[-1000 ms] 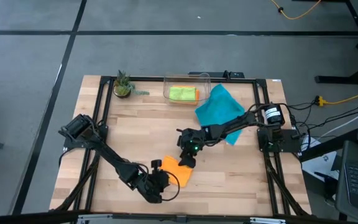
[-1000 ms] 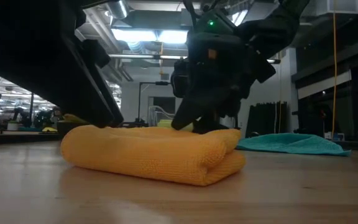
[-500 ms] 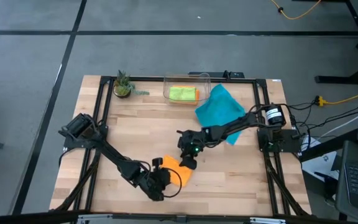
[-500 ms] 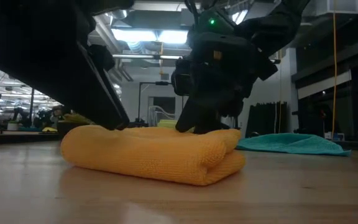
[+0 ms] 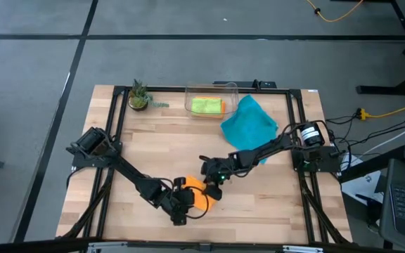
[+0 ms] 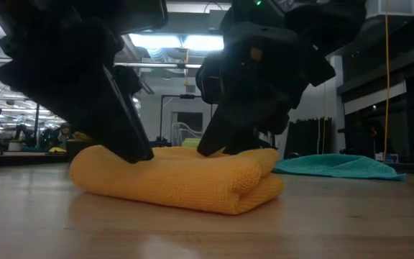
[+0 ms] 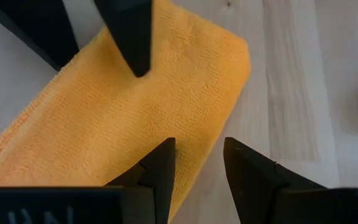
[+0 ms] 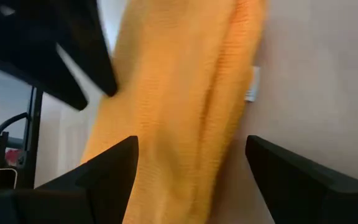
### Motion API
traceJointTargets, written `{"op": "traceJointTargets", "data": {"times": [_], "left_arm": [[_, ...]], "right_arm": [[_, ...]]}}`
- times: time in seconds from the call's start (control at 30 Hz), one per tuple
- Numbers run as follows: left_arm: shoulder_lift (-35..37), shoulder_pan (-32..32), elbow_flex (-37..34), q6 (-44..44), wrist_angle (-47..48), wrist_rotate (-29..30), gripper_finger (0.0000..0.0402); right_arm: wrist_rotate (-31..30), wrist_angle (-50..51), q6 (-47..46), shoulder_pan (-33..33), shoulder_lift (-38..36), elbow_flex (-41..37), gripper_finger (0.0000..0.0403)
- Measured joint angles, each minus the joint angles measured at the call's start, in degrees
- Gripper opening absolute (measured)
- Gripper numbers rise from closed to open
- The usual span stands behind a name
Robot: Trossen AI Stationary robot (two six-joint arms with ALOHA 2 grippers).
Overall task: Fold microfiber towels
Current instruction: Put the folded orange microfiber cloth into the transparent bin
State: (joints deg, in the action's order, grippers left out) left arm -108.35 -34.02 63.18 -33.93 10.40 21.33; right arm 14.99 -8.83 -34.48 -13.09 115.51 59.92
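Folded orange towel (image 5: 197, 195) lying on the wooden table (image 5: 153, 147) near its front edge, with both arms converged on it. The left gripper (image 5: 180, 205) sits at the towel's front-left side; in the left wrist view its two fingers (image 7: 160, 171) stand a little apart, one over the cloth's edge and one over bare wood, clasping nothing. The right gripper (image 5: 215, 180) sits at the opposite, back-right side; in the right wrist view its fingers (image 8: 114, 165) are spread wide on either side of the towel, straddling it without gripping. The low view shows the towel as a thick roll-like bundle, its rounded fold at the right end, with both gripper tips near the middle of its length. The bundle's long axis runs roughly across the line between the two grippers, so each faces one long side, and neither arm is clearly nearer. The next fold probably depends on one end being pinned while the other is lifted over. A teal towel (image 5: 250, 125) lies spread near the back right, beside a clear bin (image 5: 211, 98) holding a green towel (image 5: 204, 105) and an orange one (image 5: 221, 106).
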Motion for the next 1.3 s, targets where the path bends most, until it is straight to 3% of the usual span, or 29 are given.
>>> {"op": "traceJointTargets", "data": {"times": [0.3,0.6,0.93,1.17,1.3], "left_arm": [[0.0,0.0,0.0,0.0,0.0,0.0,0.0130],[0.0,0.0,0.0,0.0,0.1,0.0,0.0130],[0.0,0.0,0.0,-0.1,0.1,0.0,0.0130],[0.0,-0.1,0.0,0.0,-0.1,0.0,0.0130],[2.0,-0.3,0.0,1.3,0.0,0.1,0.0130]], "right_arm": [[-1.9,-5.8,-4.0,-3.4,3.9,1.1,0.0303],[-1.4,-4.6,-2.3,-3.7,5.3,5.3,0.0288],[-3.7,-1.9,-1.4,-3.9,5.4,5.5,0.0172],[-2.2,-1.9,0.4,-2.7,5.5,5.4,0.0027],[2.1,-1.5,1.9,-1.1,5.5,5.5,0.0017]]}}
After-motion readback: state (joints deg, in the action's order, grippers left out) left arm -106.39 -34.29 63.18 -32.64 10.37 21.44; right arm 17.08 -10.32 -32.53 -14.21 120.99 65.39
